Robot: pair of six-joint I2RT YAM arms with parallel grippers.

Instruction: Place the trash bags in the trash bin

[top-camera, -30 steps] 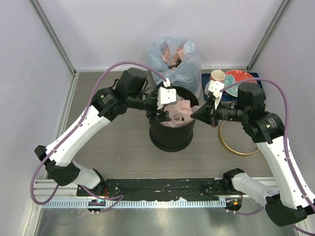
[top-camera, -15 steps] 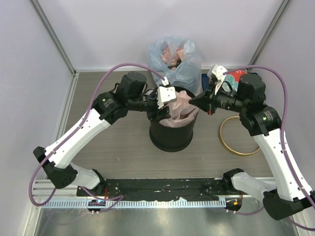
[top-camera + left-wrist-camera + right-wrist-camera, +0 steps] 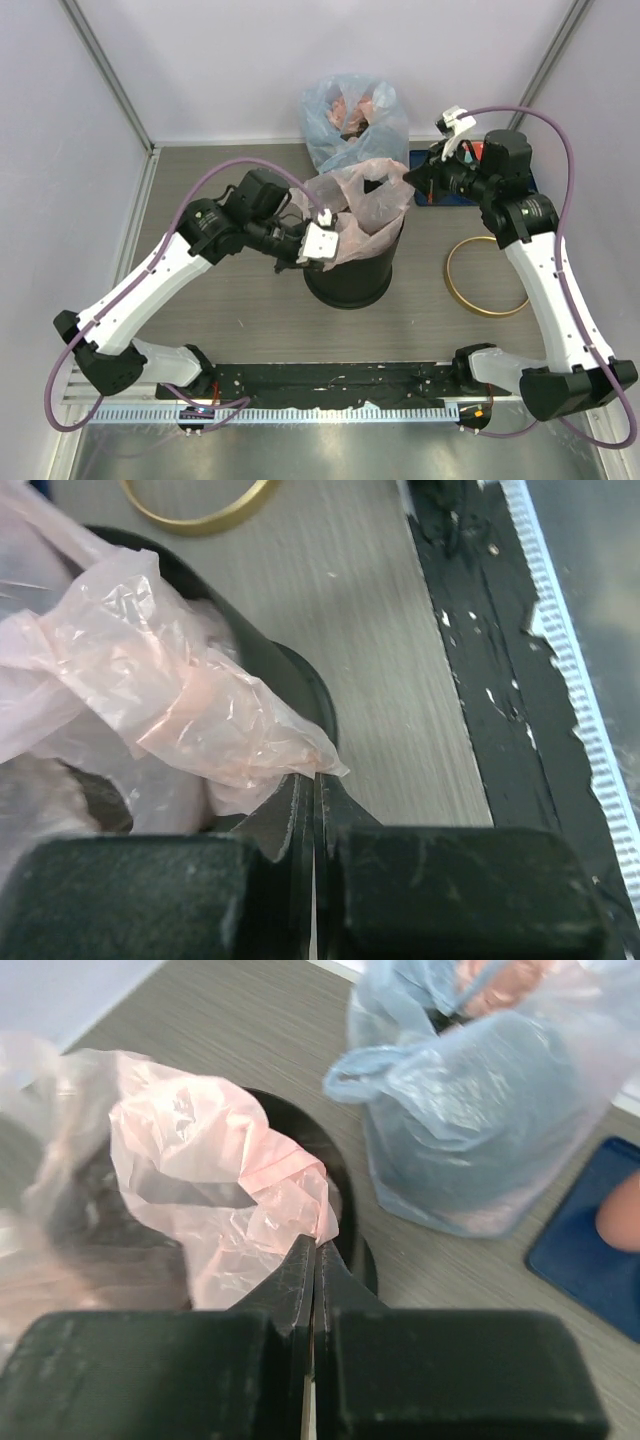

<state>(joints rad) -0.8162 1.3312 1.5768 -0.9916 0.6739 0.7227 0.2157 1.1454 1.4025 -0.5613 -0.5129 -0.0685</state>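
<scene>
The pale-pink trash bag (image 3: 362, 203) hangs stretched over the mouth of the round black trash bin (image 3: 349, 285), its lower part inside the bin. My left gripper (image 3: 337, 243) is at the bin's near-left rim, shut on a corner of the bag (image 3: 180, 695). In the left wrist view the fingertips (image 3: 300, 790) pinch the film just over the bin's rim (image 3: 295, 670). My right gripper (image 3: 409, 178) is raised above the bin's far-right side, shut on the bag's opposite edge (image 3: 270, 1190), with the bin's rim (image 3: 335, 1175) below it.
A bluish translucent bag (image 3: 352, 118) stuffed with reddish contents stands right behind the bin. A gold hoop (image 3: 487, 281) lies flat on the table to the bin's right. A dark blue tray (image 3: 436, 196) sits under my right wrist. Walls close the cell at the back and sides.
My left gripper moved from the bin's far-left rim to its near-left side and shut on the bag. My right gripper moved level toward the back of the cell, drawing the bag open.
</scene>
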